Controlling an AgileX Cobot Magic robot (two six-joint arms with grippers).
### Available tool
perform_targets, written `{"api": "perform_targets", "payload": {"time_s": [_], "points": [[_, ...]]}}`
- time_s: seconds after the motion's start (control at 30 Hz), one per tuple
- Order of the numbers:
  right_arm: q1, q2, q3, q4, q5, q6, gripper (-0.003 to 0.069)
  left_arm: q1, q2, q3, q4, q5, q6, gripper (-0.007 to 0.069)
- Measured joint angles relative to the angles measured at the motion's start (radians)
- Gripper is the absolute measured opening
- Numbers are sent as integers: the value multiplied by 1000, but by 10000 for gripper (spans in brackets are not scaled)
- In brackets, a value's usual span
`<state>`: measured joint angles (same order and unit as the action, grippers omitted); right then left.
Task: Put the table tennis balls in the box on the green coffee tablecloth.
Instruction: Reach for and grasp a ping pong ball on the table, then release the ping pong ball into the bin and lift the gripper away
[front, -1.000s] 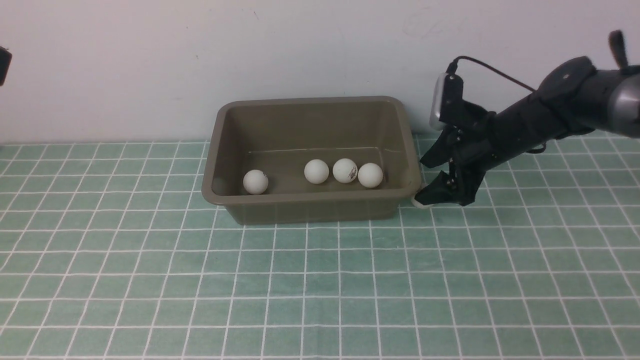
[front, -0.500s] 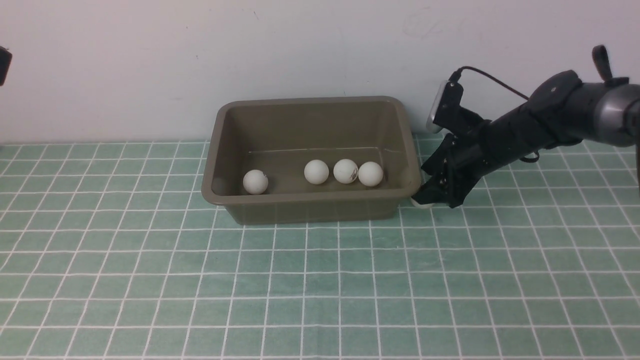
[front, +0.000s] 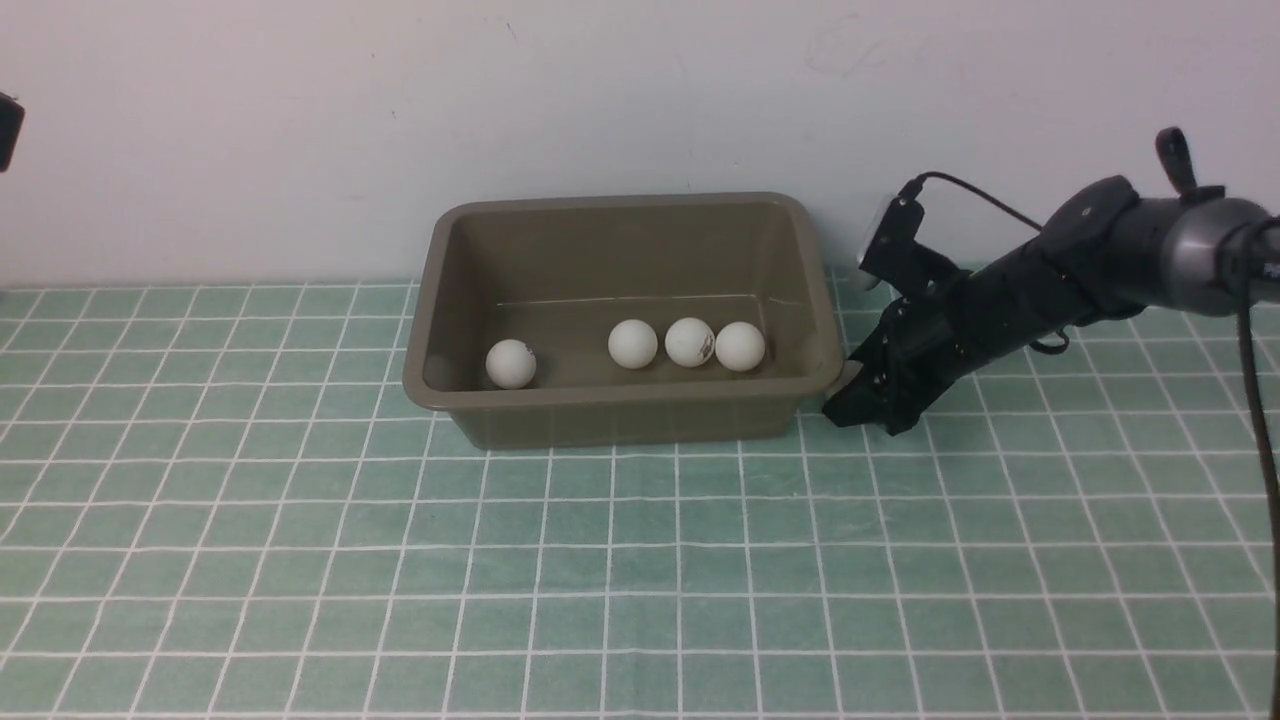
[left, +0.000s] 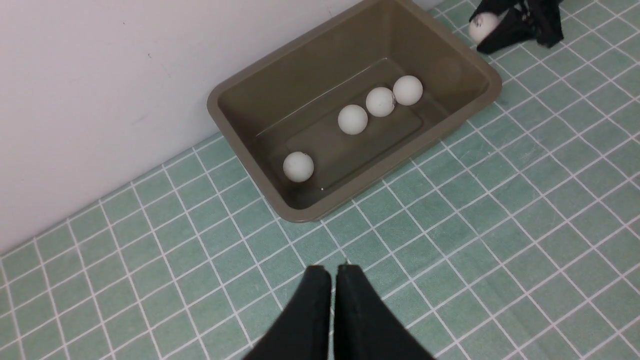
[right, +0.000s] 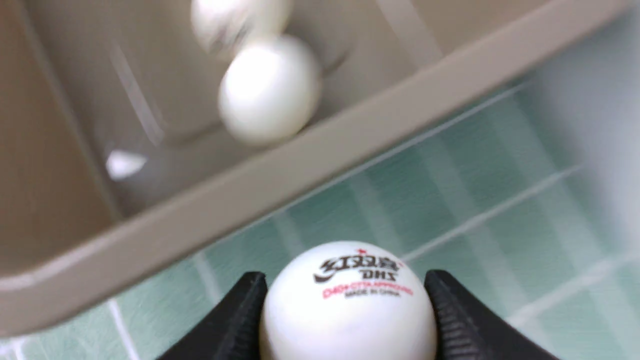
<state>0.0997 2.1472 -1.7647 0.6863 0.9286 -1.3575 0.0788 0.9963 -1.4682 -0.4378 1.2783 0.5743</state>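
The olive-brown box (front: 620, 396) stands at the back of the green coffee tablecloth (front: 640, 560). Several white table tennis balls lie inside it, one apart on the left (front: 511, 363) and three in a row (front: 690, 341). My right gripper (front: 850, 392) is low on the cloth at the box's right end. In the right wrist view, the right gripper (right: 345, 278) has both fingers pressed on the sides of a printed white ball (right: 347, 310). My left gripper (left: 332, 270) hovers shut and empty above the cloth, in front of the box.
A pale wall runs right behind the box. The held ball (left: 481, 26) sits just outside the box's rim (right: 320, 160), close to its corner. The cloth spreads wide in front of the box.
The right gripper has stayed at about the same height, and its fingers have closed in on the ball beside the box. The balls in the box and the left gripper stayed put.
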Motion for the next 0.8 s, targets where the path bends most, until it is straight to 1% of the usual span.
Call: {"api": "perform_targets", "payload": {"time_s": [0.07,0.17,0.23,0.37,0.43,0.5,0.57,0.6,0.63,0.7,0.8], "points": [[2,-15,-75,8,52,54,358,0,0,0,0,0,0,-4],[41,-14,-135,65,83,71,358,0,0,0,0,0,0,-4],[92,-5,-142,98,60,78,358,0,0,0,0,0,0,-4],[180,37,-143,106,-16,86,358,0,0,0,0,0,0,-4],[210,70,-143,106,-60,114,358,0,0,0,0,0,0,-4],[225,103,-143,106,-120,173,402,0,0,0,0,0,0,-4],[225,128,-143,99,-158,222,476,0,0,0,0,0,0,-4],[225,139,-143,90,-172,244,525,0,0,0,0,0,0,-4],[225,145,-143,81,-179,254,552,0,0,0,0,0,0,-4],[224,147,-143,68,-180,266,585,0,0,0,0,0,0,-4],[224,135,-169,46,-137,271,591,0,0,0,0,0,2,-4]]}}
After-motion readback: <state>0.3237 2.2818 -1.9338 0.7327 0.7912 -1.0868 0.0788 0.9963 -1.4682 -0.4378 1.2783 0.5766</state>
